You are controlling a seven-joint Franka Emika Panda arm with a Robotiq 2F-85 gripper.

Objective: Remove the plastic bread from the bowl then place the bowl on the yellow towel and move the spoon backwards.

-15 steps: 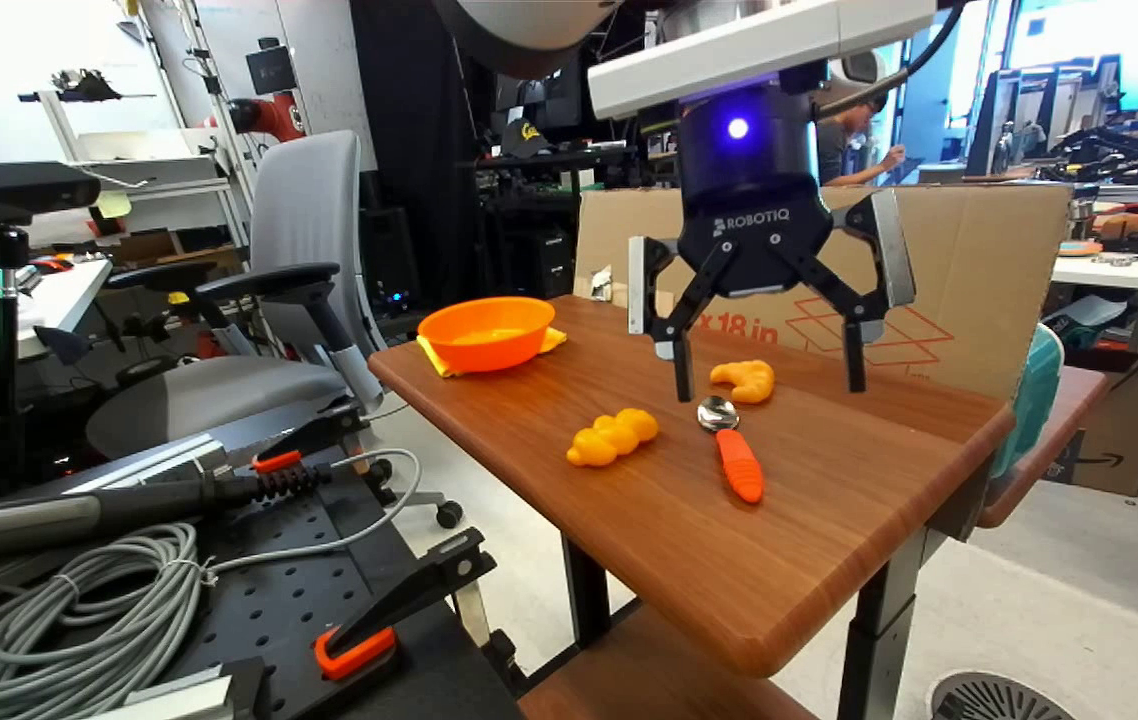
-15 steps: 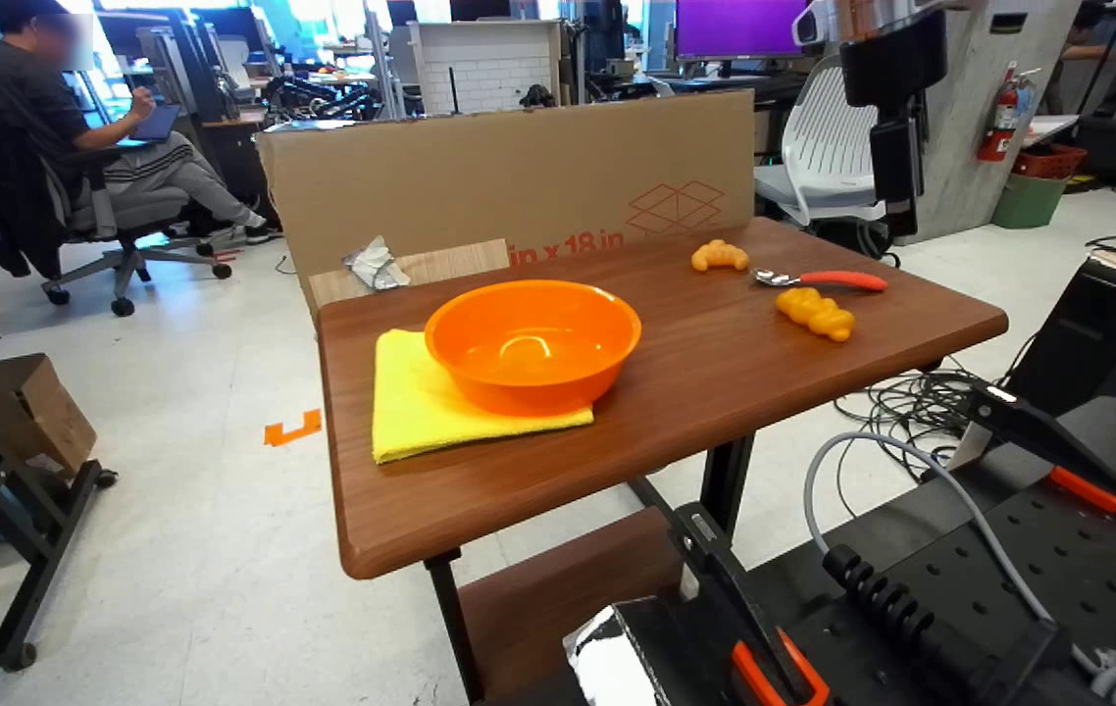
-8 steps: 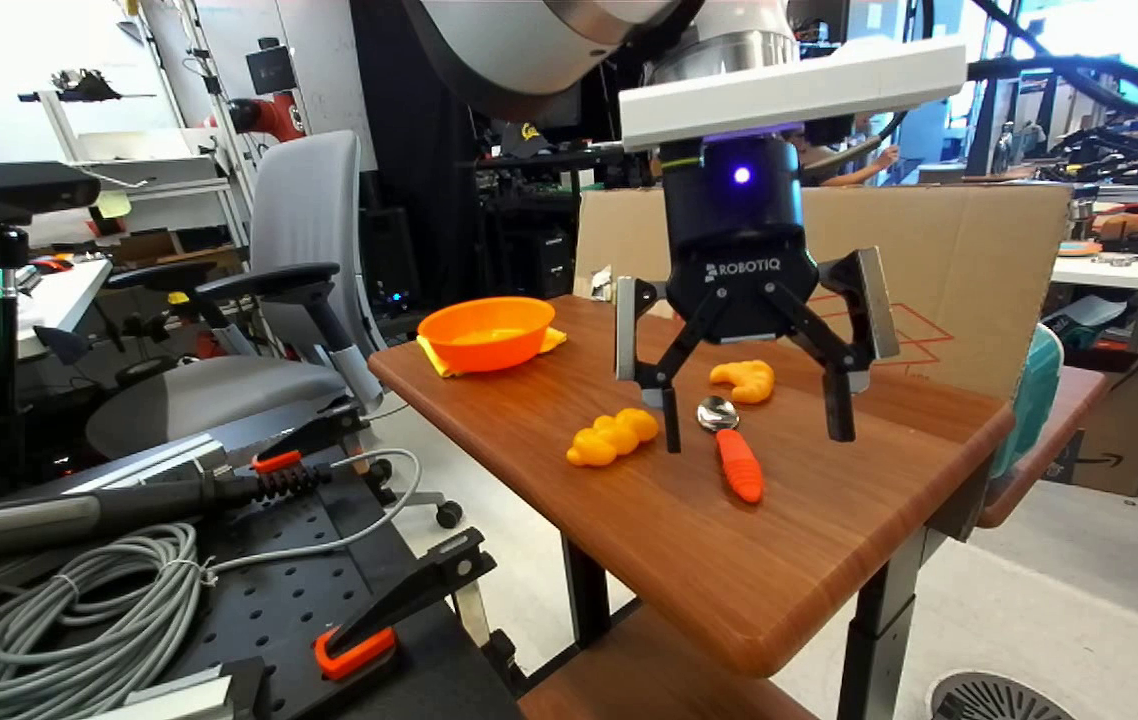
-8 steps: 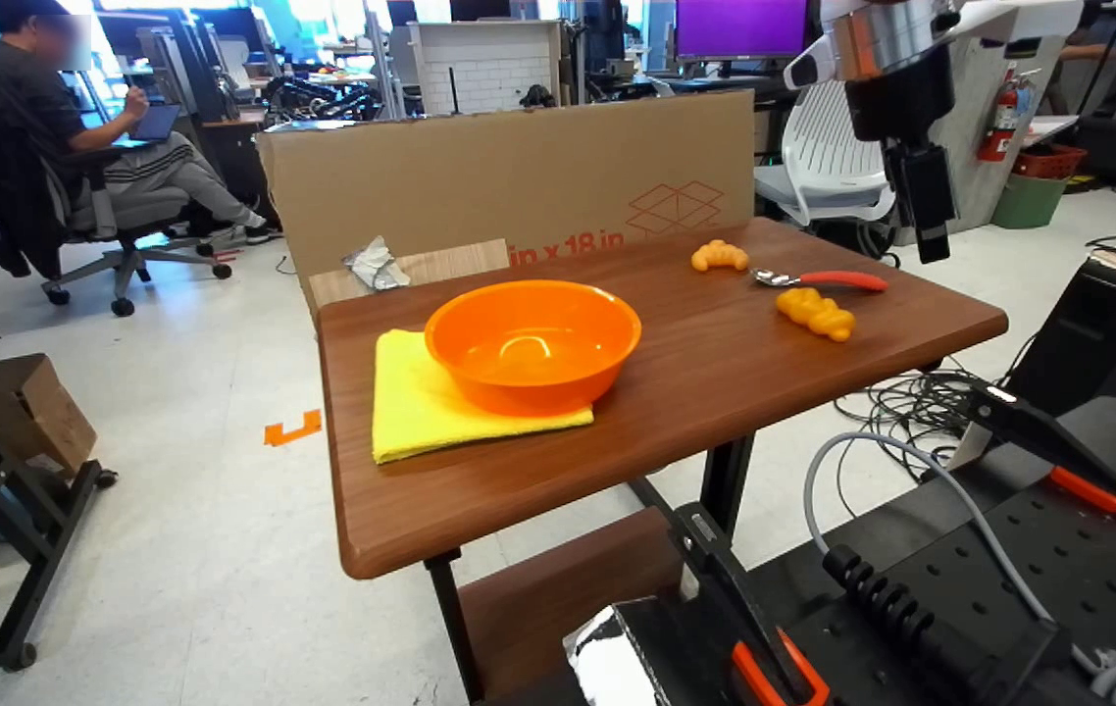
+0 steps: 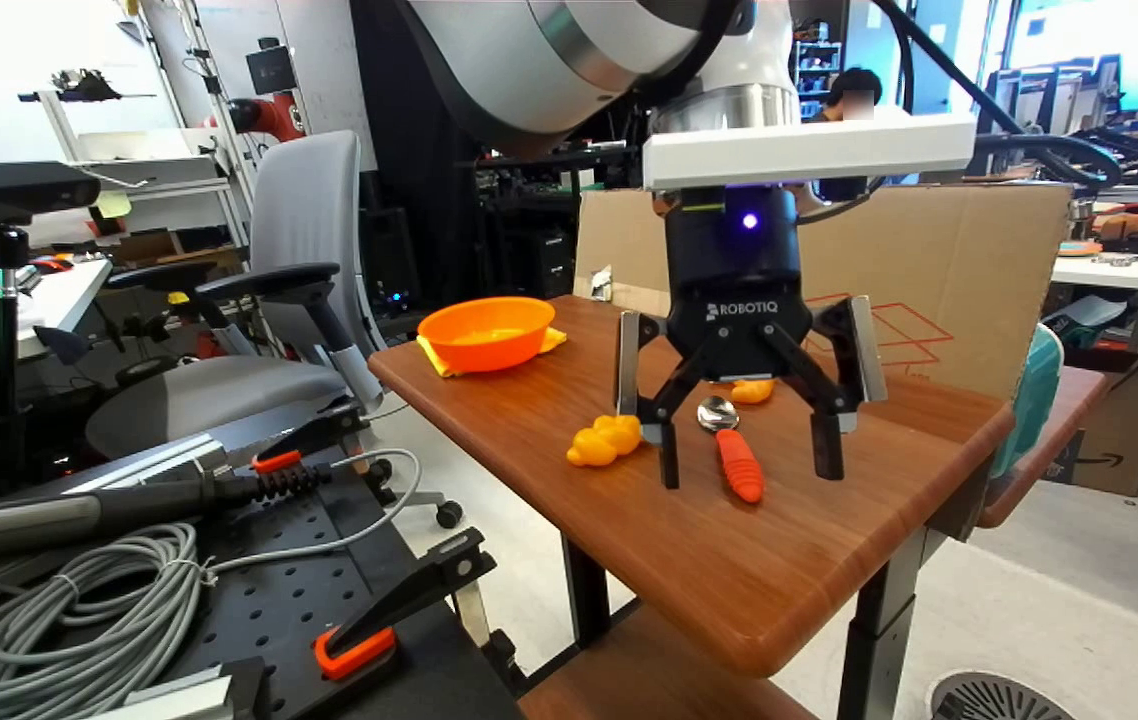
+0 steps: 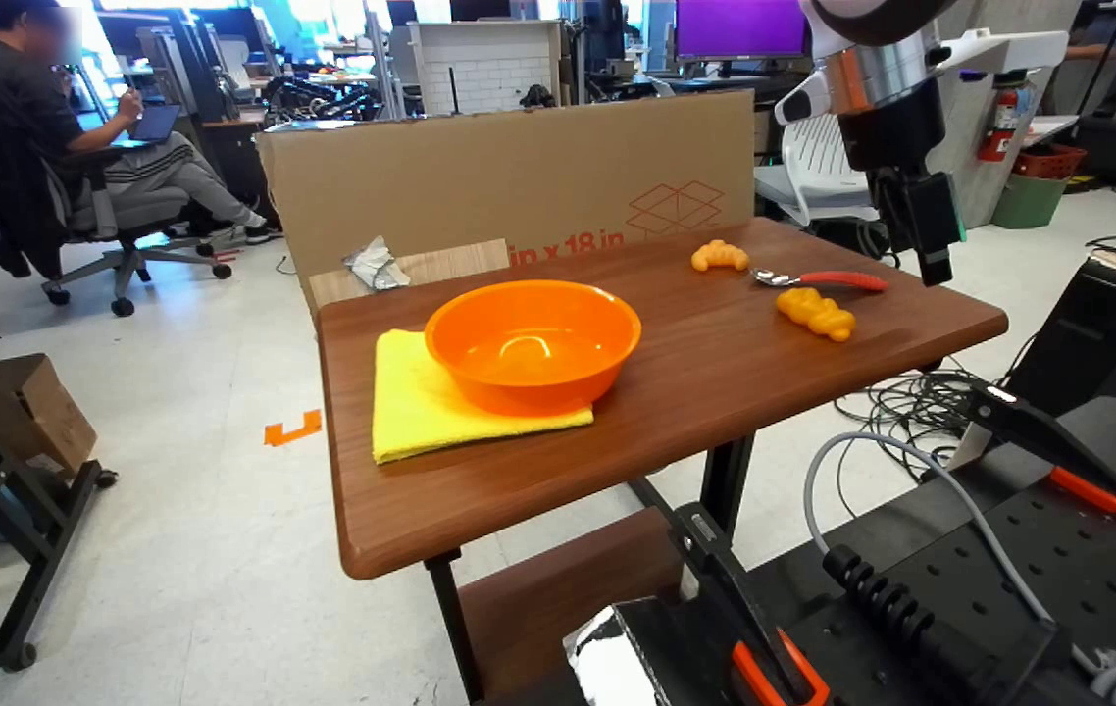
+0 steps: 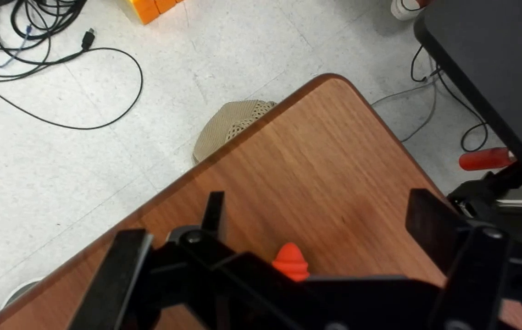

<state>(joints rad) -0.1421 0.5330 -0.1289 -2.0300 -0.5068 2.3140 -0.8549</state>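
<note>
The orange bowl (image 5: 485, 354) (image 6: 538, 394) sits on the yellow towel (image 5: 439, 361) (image 6: 409, 402); its inside shows empty in an exterior view. The plastic bread, a twisted yellow-orange piece (image 5: 601, 443) (image 6: 815, 314), lies on the table beside the spoon. The spoon (image 5: 738, 466) (image 6: 842, 280) has a metal head and an orange ribbed handle. My gripper (image 5: 749, 481) is open and empty above the table near the spoon handle. In the wrist view the handle end (image 7: 290, 260) shows below the gap of my gripper (image 7: 318, 196); the rest is hidden by the gripper.
A crescent-shaped yellow-orange piece (image 6: 720, 257) lies near the spoon head, partly hidden by the gripper in an exterior view (image 5: 753, 391). A cardboard sheet (image 6: 519, 186) stands along the table's side. The table corner (image 7: 334, 91) is near the gripper. A black bench (image 5: 329, 560) holds clamps and cables.
My gripper has come down toward the table around the spoon handle's place, its jaws staying open. The bowl, towel, spoon and bread pieces have not moved.
</note>
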